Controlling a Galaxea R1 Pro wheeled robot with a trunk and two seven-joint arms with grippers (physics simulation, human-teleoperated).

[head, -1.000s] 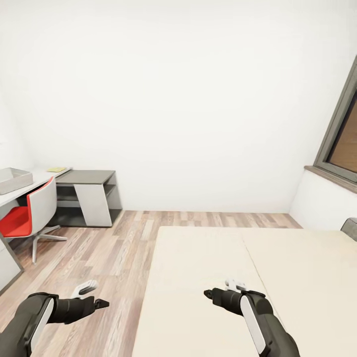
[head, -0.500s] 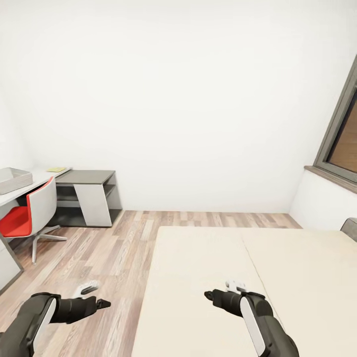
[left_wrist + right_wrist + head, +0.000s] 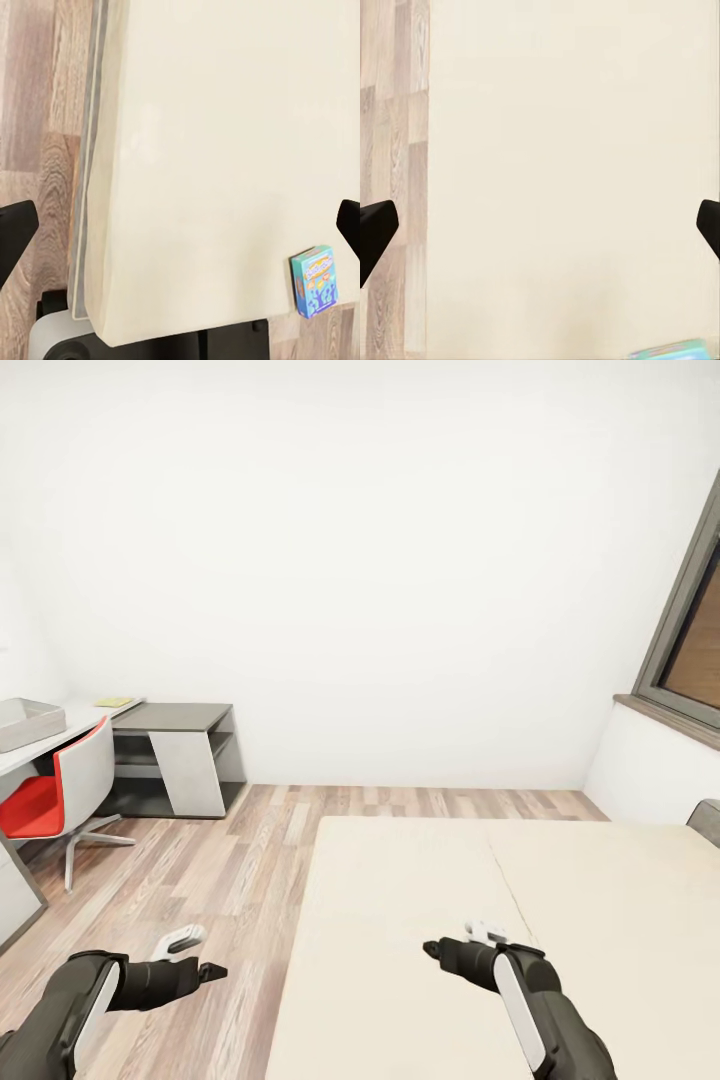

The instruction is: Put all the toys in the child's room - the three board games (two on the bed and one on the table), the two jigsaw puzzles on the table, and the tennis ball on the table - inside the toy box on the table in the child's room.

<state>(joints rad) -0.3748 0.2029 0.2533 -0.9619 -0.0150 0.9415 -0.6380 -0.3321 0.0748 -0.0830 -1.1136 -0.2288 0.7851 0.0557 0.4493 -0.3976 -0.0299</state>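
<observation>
Both arms have eased slightly to the right over the bed (image 3: 420,920), left tool (image 3: 212,970) and right tool (image 3: 432,948) spread apart (empty); next, reach the blue board game (image 3: 316,281) near the mattress corner.

- Plain white walls (image 3: 380,560), evenly lit.
- Wood-plank floor (image 3: 210,870) in mixed brown and grey tones.
- Red-seated swivel chair with a white back (image 3: 60,790).
- Low dark grey cabinet with a shelf (image 3: 180,755).
- Dark-framed window (image 3: 690,630) above a brown sill.
</observation>
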